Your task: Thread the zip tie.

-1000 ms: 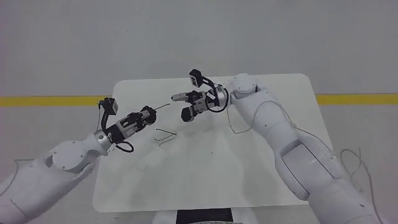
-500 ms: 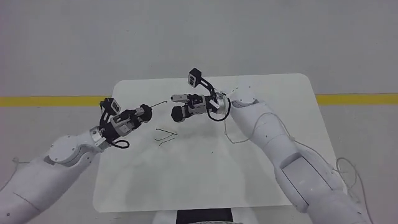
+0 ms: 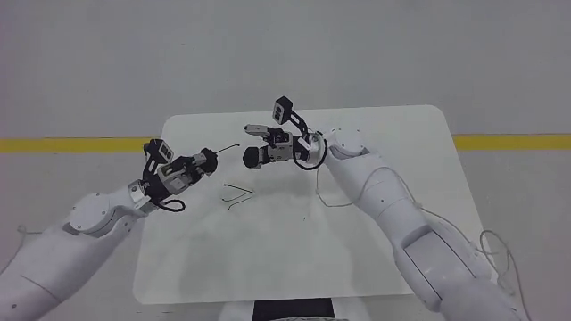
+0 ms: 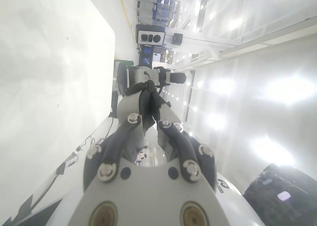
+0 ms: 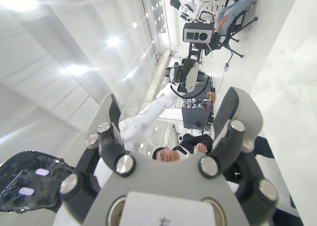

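Left claw (image 3: 212, 159) tight on zip tie (image 3: 228, 151), right claw (image 3: 252, 143) spread nearby; loose black strip (image 3: 237, 194) on table (image 3: 375, 223)

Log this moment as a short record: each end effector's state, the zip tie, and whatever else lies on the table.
left end effector: shut on the zip tie, over the left part of the table
zip tie: straight, free end pointing at the right end effector
right end effector: open, facing the tie's tip, which seems just short of it
threading: not yet done
loose ties: flat on the table, nearer the robot than both end effectors
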Robot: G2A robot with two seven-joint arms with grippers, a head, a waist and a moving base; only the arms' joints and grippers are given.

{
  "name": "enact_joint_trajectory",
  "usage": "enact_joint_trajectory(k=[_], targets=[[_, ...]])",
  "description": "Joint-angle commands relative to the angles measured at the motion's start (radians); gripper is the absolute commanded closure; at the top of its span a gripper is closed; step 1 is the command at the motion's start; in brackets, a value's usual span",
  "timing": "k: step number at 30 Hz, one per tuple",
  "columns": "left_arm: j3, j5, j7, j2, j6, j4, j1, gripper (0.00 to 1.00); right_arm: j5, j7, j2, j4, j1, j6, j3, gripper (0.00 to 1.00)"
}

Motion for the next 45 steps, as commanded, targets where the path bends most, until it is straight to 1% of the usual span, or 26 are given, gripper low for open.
enact_joint_trajectory(k=[1, 2, 3, 4, 5, 7, 8, 9, 11, 17, 24, 27, 29, 32, 35, 38, 41, 42, 45], targets=[[0.000, 0.000, 0.000, 0.000, 0.000, 0.000, 0.000, 1.00, -0.003, -0.009, 0.001, -0.002, -0.003, 0.001, 0.002, 0.00], [0.000, 0.000, 0.000, 0.000, 0.000, 0.000, 0.000, 1.00, -0.006, -0.015, 0.001, -0.003, -0.005, -0.005, 0.003, 0.04], [0.000, 0.000, 0.000, 0.000, 0.000, 0.000, 0.000, 1.00, -0.007, -0.017, 0.001, -0.003, -0.007, -0.008, 0.003, 0.15], [0.000, 0.000, 0.000, 0.000, 0.000, 0.000, 0.000, 1.00, -0.004, -0.018, 0.001, -0.001, -0.009, -0.011, 0.005, 0.29], [0.000, 0.000, 0.000, 0.000, 0.000, 0.000, 0.000, 1.00, -0.001, -0.020, 0.000, 0.003, -0.012, -0.016, 0.006, 0.38], [0.000, 0.000, 0.000, 0.000, 0.000, 0.000, 0.000, 1.00, 0.001, -0.025, -0.001, 0.010, -0.014, -0.022, 0.007, 0.52], [0.000, 0.000, 0.000, 0.000, 0.000, 0.000, 0.000, 1.00, 0.004, -0.027, -0.002, 0.015, -0.015, -0.026, 0.007, 0.55], [0.000, 0.000, 0.000, 0.000, 0.000, 0.000, 0.000, 1.00, 0.004, -0.028, -0.003, 0.019, -0.015, -0.029, 0.007, 0.56], [0.000, 0.000, 0.000, 0.000, 0.000, 0.000, 0.000, 1.00, 0.008, -0.032, -0.005, 0.024, -0.015, -0.035, 0.008, 0.61], [0.000, 0.000, 0.000, 0.000, 0.000, 0.000, 0.000, 1.00, 0.018, -0.031, -0.014, 0.043, -0.009, -0.048, 0.005, 0.68], [0.000, 0.000, 0.000, 0.000, 0.000, 0.000, 0.000, 1.00, 0.027, -0.024, -0.029, 0.066, 0.006, -0.050, -0.009, 0.75], [0.000, 0.000, 0.000, 0.000, 0.000, 0.000, 0.000, 1.00, 0.029, -0.024, -0.037, 0.080, 0.013, -0.052, -0.015, 0.76], [0.000, 0.000, 0.000, 0.000, 0.000, 0.000, 0.000, 1.00, 0.029, -0.024, -0.041, 0.090, 0.019, -0.054, -0.018, 0.80], [0.000, 0.000, 0.000, 0.000, 0.000, 0.000, 0.000, 1.00, 0.029, -0.030, -0.046, 0.108, 0.026, -0.055, -0.020, 0.82], [0.000, 0.000, 0.000, 0.000, 0.000, 0.000, 0.000, 1.00, 0.030, -0.032, -0.050, 0.124, 0.031, -0.057, -0.019, 0.84], [0.000, 0.000, 0.000, 0.000, 0.000, 0.000, 0.000, 1.00, 0.030, -0.034, -0.052, 0.134, 0.034, -0.059, -0.018, 0.90], [0.000, 0.000, 0.000, 0.000, 0.000, 0.000, 0.000, 1.00, 0.029, -0.035, -0.055, 0.141, 0.036, -0.059, -0.016, 0.93], [0.000, 0.000, 0.000, 0.000, 0.000, 0.000, 0.000, 1.00, 0.028, -0.036, -0.056, 0.144, 0.037, -0.059, -0.016, 0.92], [0.000, 0.000, 0.000, 0.000, 0.000, 0.000, 0.000, 1.00, 0.026, -0.036, -0.058, 0.148, 0.039, -0.061, -0.014, 0.94]])
